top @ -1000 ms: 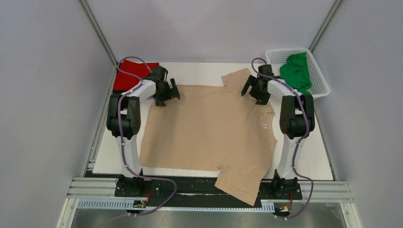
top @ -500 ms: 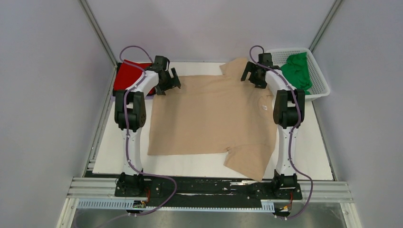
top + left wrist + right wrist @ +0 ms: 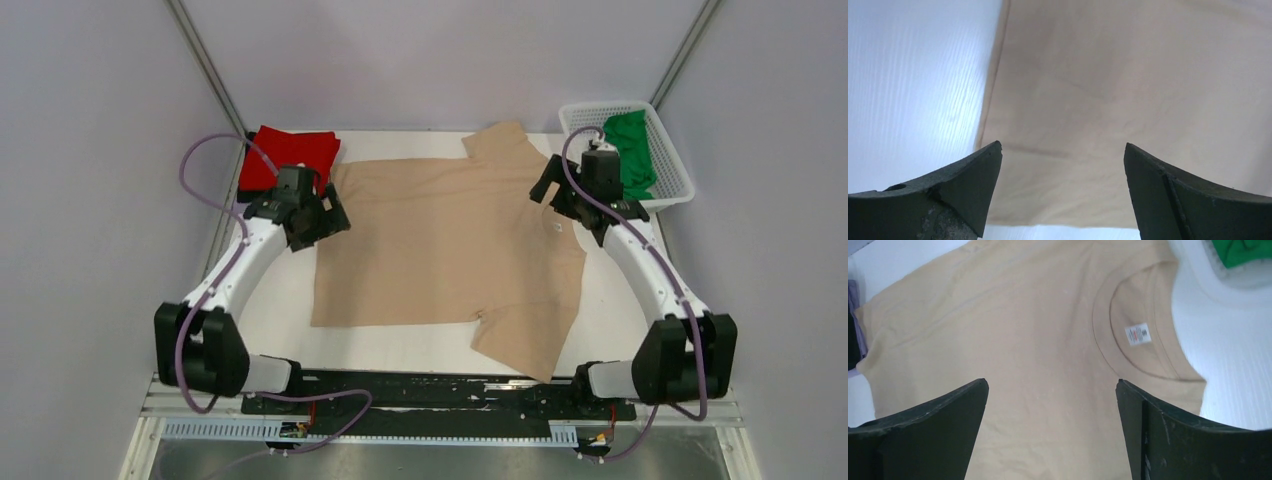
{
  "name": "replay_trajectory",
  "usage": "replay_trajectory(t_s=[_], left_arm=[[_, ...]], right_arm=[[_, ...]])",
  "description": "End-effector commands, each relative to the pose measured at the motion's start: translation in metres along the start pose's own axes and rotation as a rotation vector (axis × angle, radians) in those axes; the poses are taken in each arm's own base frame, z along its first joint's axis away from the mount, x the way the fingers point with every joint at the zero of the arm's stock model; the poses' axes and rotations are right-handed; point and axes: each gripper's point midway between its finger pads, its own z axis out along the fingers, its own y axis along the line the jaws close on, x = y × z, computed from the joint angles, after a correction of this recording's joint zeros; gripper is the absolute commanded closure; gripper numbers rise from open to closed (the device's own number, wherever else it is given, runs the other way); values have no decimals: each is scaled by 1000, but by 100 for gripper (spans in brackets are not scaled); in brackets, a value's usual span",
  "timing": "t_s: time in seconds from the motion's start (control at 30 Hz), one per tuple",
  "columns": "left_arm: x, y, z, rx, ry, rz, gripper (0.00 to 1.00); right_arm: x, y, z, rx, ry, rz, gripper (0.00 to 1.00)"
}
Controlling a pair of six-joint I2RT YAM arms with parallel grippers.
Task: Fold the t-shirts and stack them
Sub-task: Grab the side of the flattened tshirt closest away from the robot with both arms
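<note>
My beige t-shirt [image 3: 450, 240] lies spread flat on the desk [image 3: 400, 345]. My left hand [image 3: 318, 213] hangs wide open above its hem [image 3: 993, 90], my right hand [image 3: 560, 195] wide open above its collar [image 3: 1100, 340]; neither grips anything.

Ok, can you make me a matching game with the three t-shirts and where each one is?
Things:
1. beige t-shirt
2. red t-shirt
3. green t-shirt

Places:
a. inside the white basket
b. spread flat in the middle of the table
c. at the far left corner of the table

Pairs: 1-b, 2-c, 3-a.
</note>
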Motion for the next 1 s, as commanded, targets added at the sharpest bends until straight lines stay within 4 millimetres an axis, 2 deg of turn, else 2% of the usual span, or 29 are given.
replay_trajectory(t_s=[0.0,0.13,0.17,0.2,0.33,0.5,0.67,0.8,0.87,0.97], left_arm=[[77,50,-27,-114,99,-58,3],[128,80,-42,-171,147,-158,3],[133,81,-44,-164,140,-192,3],[148,87,-41,-177,170,-206,4],[172,91,-32,-165,191,-299,11],[178,95,-21,-169,159,-375,26],[180,103,-10,-213,142,-397,34],[181,107,4,-241,132,-411,45],[182,107,10,-244,138,-417,53],[180,107,13,-259,145,-406,78]], right_arm=[[47,-26,-18,41,25,109,0],[73,-26,-35,-4,51,143,0],[77,-28,-36,-7,56,144,0],[80,-29,-37,-5,59,143,0],[94,-35,-38,2,87,137,0],[97,-37,-37,10,100,128,0],[100,-37,-39,9,109,126,0],[104,-40,-47,17,121,127,0],[108,-42,-54,22,128,123,0],[114,-45,-66,29,139,116,0]])
